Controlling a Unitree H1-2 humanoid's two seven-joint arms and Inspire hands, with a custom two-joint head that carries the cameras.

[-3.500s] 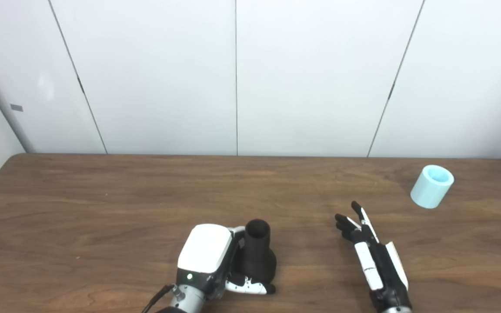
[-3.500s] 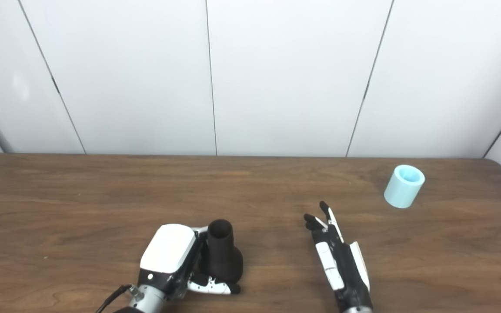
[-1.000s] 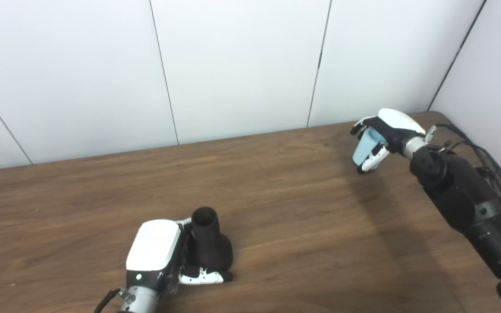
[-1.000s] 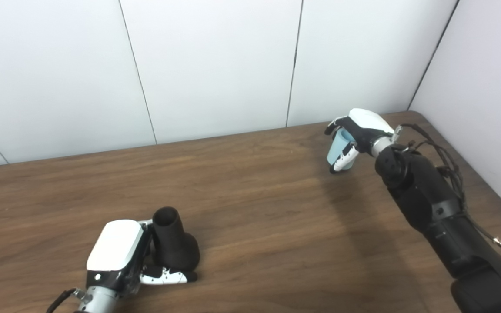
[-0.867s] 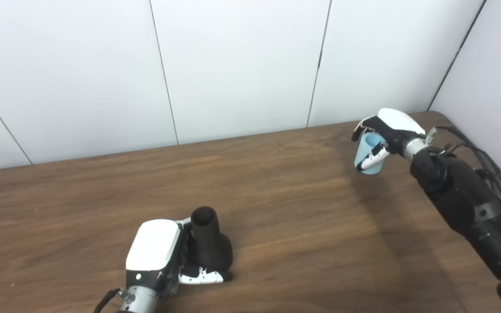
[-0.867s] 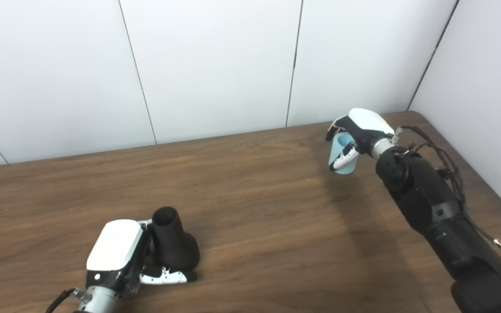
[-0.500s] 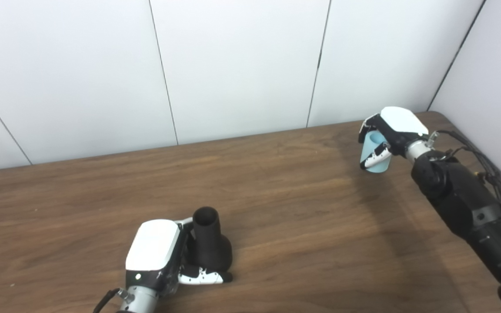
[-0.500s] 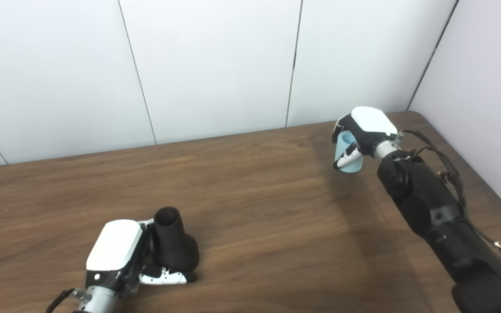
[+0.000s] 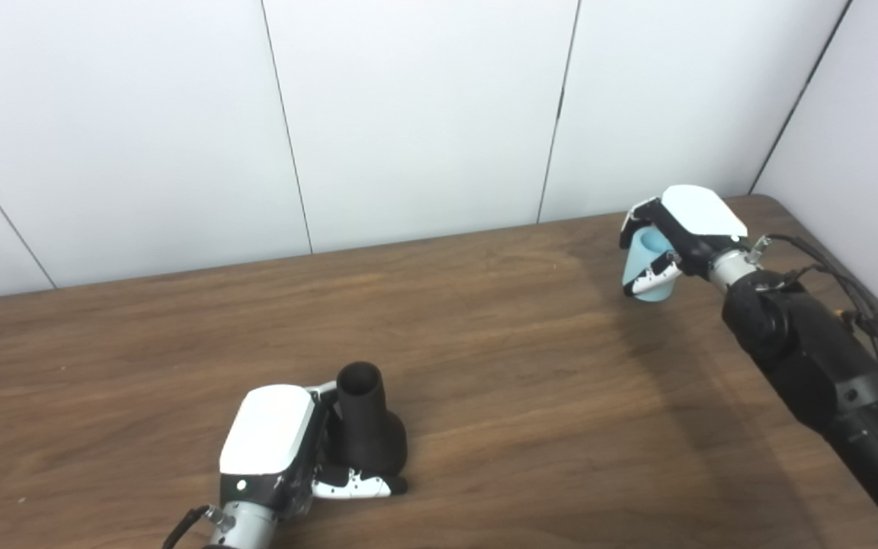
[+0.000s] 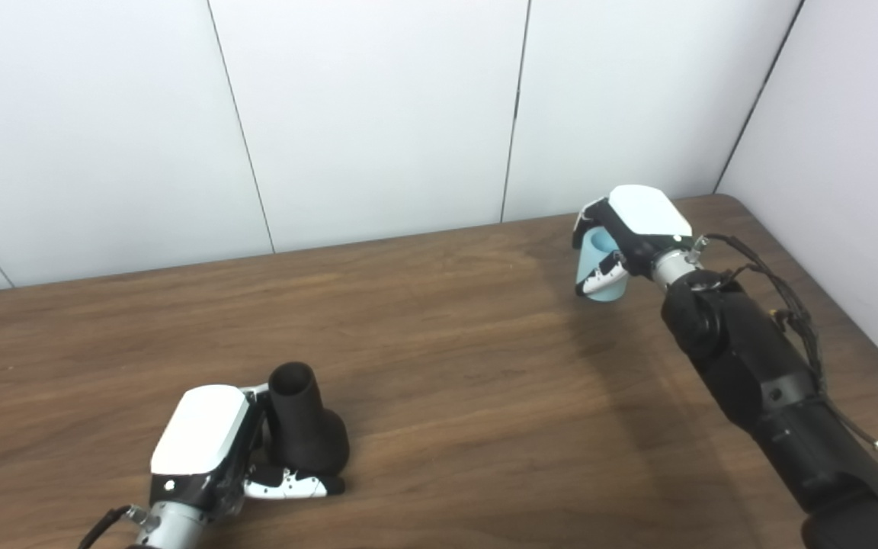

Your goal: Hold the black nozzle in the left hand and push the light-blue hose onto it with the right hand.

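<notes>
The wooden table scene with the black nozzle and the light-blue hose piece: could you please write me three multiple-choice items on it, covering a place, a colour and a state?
1. Where is the black flared nozzle?
A. near the table's front edge, in the left hand
B. at the far right corner
C. on the floor

2. What colour is the short cylindrical hose piece?
A. red
B. light blue
C. yellow

3. What is the right hand doing?
A. lying flat and open
B. closed on the hose piece
C. touching the nozzle

Answers: 1 A, the left hand wraps the nozzle on the brown wooden table. 2 B, it shows pale blue between the fingers. 3 B, its fingers curl around the hose piece, far from the nozzle.
</notes>
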